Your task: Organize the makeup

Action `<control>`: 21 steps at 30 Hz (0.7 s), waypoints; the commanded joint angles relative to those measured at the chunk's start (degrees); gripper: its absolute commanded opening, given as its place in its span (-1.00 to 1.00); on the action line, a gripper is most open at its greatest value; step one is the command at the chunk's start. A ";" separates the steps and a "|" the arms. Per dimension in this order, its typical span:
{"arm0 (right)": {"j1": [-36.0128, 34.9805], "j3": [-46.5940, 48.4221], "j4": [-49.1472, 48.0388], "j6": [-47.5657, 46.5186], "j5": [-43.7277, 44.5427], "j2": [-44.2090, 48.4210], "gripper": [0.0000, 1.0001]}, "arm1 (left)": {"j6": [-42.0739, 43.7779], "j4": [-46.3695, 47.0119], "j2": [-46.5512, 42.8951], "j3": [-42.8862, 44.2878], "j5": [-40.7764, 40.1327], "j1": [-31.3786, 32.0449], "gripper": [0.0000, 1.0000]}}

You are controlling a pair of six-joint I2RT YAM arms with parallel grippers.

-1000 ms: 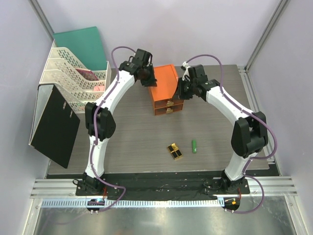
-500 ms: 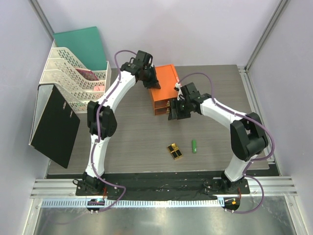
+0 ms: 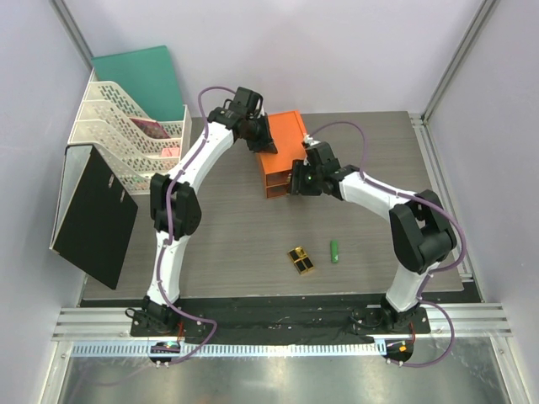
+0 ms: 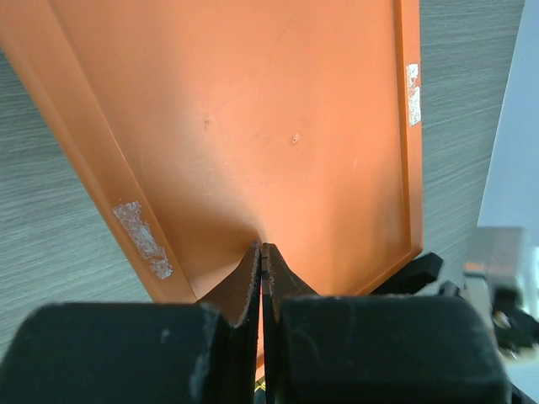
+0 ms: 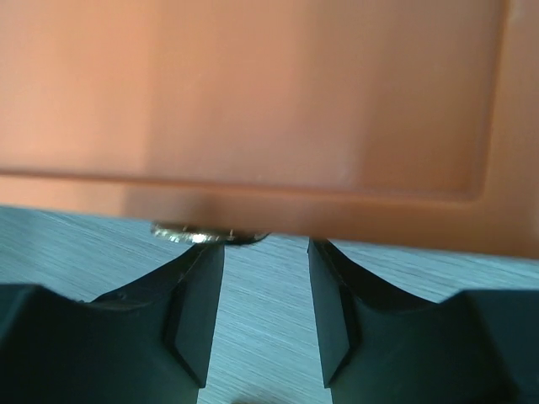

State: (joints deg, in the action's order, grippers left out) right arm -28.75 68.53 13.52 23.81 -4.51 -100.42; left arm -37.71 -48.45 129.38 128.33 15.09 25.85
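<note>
The right claw (image 5: 265,252), now parted, has dropped to the orange drawer box (image 3: 290,147) front; the left claw (image 4: 262,269) stays closed atop it.

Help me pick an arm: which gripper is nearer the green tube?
Right. The right gripper is at the front of the orange box, beyond the tube; the left gripper is farther back, at its top.

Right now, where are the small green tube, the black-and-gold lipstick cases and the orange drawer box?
small green tube (image 3: 334,252), overhead view, mid-body.
black-and-gold lipstick cases (image 3: 301,260), overhead view, centre of the pair.
orange drawer box (image 3: 286,139), overhead view, bare top panel.
</note>
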 commanded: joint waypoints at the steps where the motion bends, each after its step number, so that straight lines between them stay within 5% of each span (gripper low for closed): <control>1: 0.28 0.90 -3.15 7.29 -6.28 -0.92 0.00 | 2.82 -5.69 2.19 -1.95 -0.41 -0.01 -1.00; 21: 6.87 -14.82 -16.65 40.42 -11.57 7.08 -0.06 | 3.88 -4.11 -0.80 -7.31 -0.33 -0.01 -1.00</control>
State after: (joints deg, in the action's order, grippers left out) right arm -22.59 55.83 5.39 54.89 -15.81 -97.27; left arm -36.80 -45.47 127.63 124.42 16.36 25.71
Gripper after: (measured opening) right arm 0.474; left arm 0.001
